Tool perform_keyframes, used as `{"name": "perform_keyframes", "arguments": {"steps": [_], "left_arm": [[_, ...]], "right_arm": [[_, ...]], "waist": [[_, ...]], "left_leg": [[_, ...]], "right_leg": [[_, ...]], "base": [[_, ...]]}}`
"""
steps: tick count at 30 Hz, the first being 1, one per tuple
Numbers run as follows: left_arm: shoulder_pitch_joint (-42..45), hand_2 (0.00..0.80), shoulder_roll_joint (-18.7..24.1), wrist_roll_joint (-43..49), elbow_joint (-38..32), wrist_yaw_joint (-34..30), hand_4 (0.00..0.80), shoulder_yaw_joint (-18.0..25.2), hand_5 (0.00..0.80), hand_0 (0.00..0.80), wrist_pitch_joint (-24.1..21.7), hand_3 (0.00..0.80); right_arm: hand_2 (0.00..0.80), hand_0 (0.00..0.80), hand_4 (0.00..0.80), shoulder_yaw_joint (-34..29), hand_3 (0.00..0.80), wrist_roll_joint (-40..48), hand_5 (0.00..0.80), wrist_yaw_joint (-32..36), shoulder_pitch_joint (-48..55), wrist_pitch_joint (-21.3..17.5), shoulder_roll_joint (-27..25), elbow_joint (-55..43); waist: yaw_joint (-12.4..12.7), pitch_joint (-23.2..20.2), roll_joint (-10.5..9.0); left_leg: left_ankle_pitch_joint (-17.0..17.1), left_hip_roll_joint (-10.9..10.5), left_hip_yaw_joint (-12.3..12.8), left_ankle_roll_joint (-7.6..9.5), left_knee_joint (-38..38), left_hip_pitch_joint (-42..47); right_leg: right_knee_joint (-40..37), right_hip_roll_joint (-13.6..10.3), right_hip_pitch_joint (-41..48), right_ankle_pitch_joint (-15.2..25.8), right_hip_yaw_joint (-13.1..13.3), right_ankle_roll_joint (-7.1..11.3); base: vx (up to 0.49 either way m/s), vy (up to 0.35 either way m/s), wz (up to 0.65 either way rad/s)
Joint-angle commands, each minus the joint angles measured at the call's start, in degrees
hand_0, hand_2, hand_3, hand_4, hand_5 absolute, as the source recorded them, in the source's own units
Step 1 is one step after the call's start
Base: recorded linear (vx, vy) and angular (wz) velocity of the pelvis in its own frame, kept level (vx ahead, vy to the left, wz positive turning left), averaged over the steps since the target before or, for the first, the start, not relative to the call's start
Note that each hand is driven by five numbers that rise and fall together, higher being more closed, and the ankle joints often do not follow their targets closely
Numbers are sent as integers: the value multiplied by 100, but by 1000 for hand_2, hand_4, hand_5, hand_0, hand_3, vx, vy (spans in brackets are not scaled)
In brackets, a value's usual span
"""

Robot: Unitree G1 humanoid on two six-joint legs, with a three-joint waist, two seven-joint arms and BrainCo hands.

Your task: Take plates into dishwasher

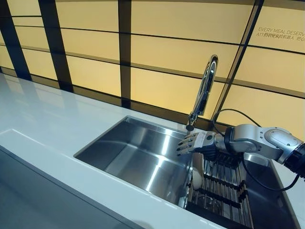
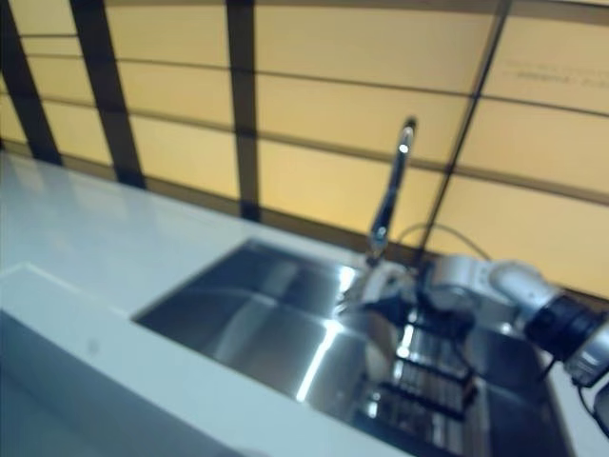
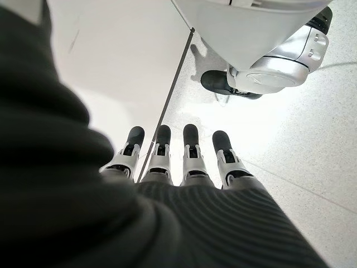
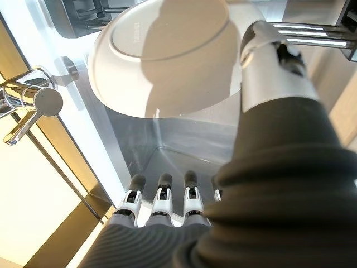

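A white plate [image 1: 196, 174] stands on edge at the left end of a dark wire rack [image 1: 224, 188] set in the right part of the sink. My right hand [image 1: 195, 141] hovers just above it under the tap, open, fingers straight and pointing left. In the right wrist view the plate [image 4: 167, 56] shows its underside between the thumb [image 4: 273, 67] and the row of fingers [image 4: 162, 204], and nothing is held. My left hand [image 3: 173, 162] hangs low over the floor, open and idle. No dishwasher is in view.
A steel sink [image 1: 138, 152] is sunk into a pale countertop [image 1: 47, 124]. A tall chrome tap [image 1: 204, 90] rises at its back edge, close over my right hand. Behind runs a yellow panelled wall with dark strips.
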Motion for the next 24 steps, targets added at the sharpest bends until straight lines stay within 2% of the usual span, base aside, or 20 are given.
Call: {"name": "perform_keyframes", "arguments": {"steps": [1,24], "left_arm": [[-309,0,269,-77,219,-6,0,-215,0,0,-173,0],[-278,0,358,-35,212,-23,0,-152,0,0,-182,0]], "right_arm": [[0,0,0,36,0,41,0,-125,-227,19,-91,231],[0,0,0,379,0,151,0,17,-487,15,-218,258]], "waist": [[122,-83,-277],[169,-55,-396]], "left_leg": [[99,54,356,128,-56,-93],[103,53,312,134,-56,-114]], "right_leg": [[17,-8,54,-111,-125,-44],[24,16,35,-99,-149,-49]], "base": [[0,0,0],[0,0,0]]}}
